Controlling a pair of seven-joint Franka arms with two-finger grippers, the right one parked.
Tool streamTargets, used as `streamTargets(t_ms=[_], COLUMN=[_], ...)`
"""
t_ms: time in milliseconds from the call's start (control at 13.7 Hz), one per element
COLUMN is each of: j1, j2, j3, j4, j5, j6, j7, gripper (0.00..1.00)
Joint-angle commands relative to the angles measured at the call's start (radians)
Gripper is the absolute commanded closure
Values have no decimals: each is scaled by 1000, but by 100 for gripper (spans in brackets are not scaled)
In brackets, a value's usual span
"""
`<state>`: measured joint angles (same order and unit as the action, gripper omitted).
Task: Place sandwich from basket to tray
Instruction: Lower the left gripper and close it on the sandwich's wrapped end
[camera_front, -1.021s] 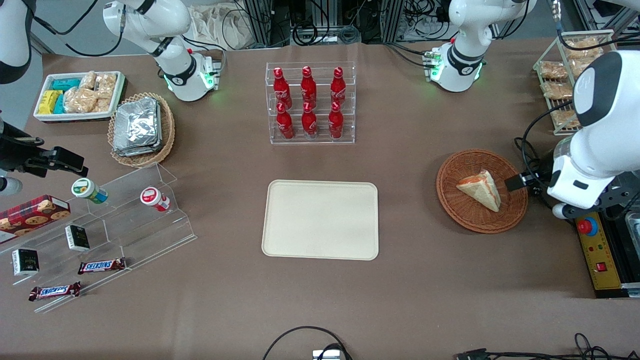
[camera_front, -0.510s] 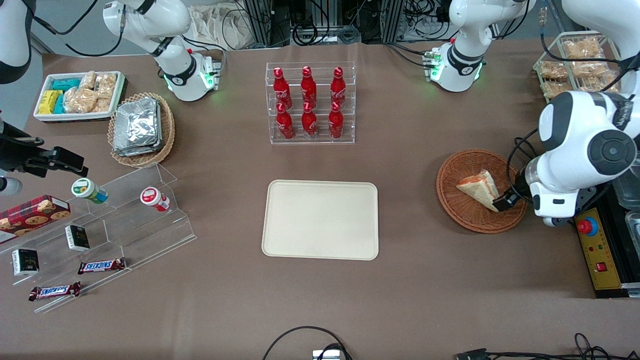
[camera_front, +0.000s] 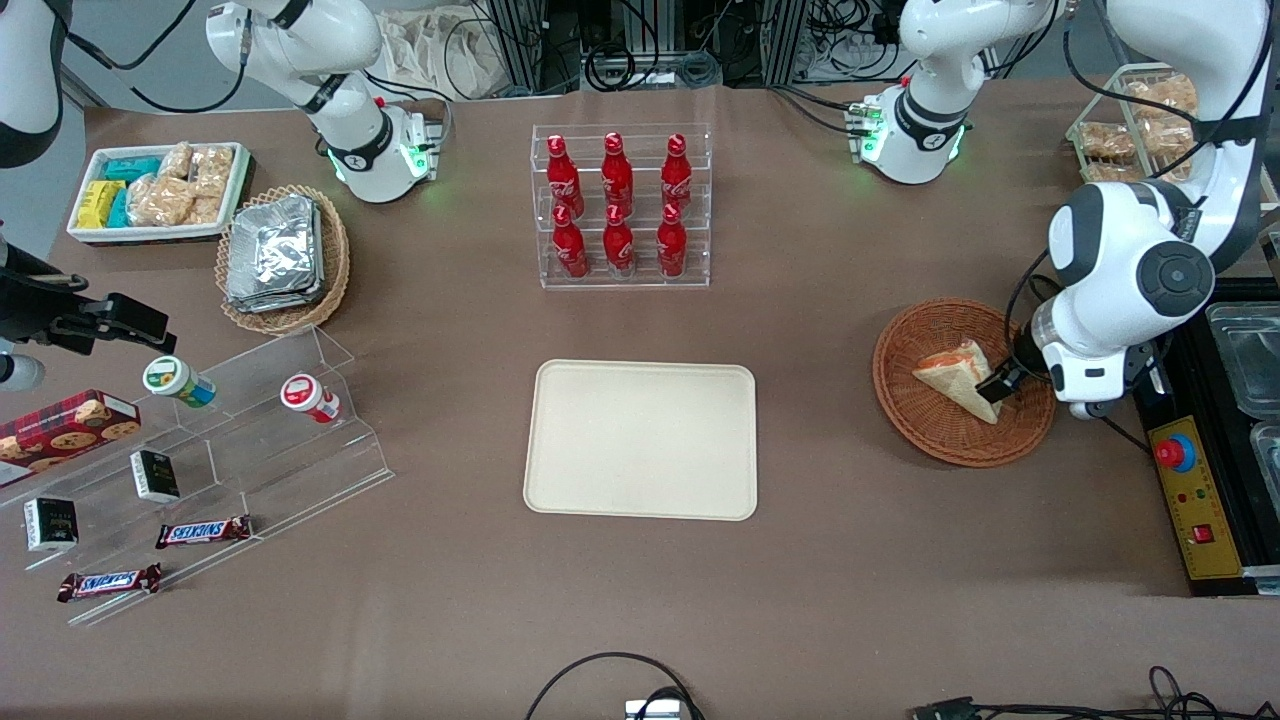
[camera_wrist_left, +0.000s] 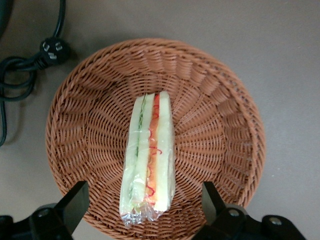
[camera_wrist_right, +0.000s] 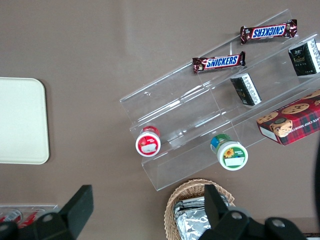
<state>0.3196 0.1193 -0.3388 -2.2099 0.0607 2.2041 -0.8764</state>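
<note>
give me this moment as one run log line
phase: pre-grasp | end effector: open, over sandwich | sandwich: in basket | tray: bare

"SNICKERS" on two chocolate bars (camera_wrist_right: 218, 62)

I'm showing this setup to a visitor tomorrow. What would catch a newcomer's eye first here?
Probably the rack of red bottles, standing farther from the front camera than the bare cream tray at mid-table. Next, the sandwich lying in the reddish wicker basket toward the working arm's end, with the gripper poised open just above it, one finger on either side.
</note>
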Motion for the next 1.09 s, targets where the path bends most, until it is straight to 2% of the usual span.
streamTargets(t_ms=[0, 438, 802, 875, 948, 1021], j1=[7, 10, 12, 12, 12, 10], j2=[-33, -26, 14, 14, 8, 7], j3=[-11, -9, -9, -9, -9, -9], j4=[-45, -183, -195, -191, -188, -185], j5=[-48, -56, -56, -56, -56, -56], j6=[40, 227, 232, 226, 217, 209], j7=[-13, 2, 2, 2, 2, -13], gripper=[0, 0, 0, 3, 30, 48])
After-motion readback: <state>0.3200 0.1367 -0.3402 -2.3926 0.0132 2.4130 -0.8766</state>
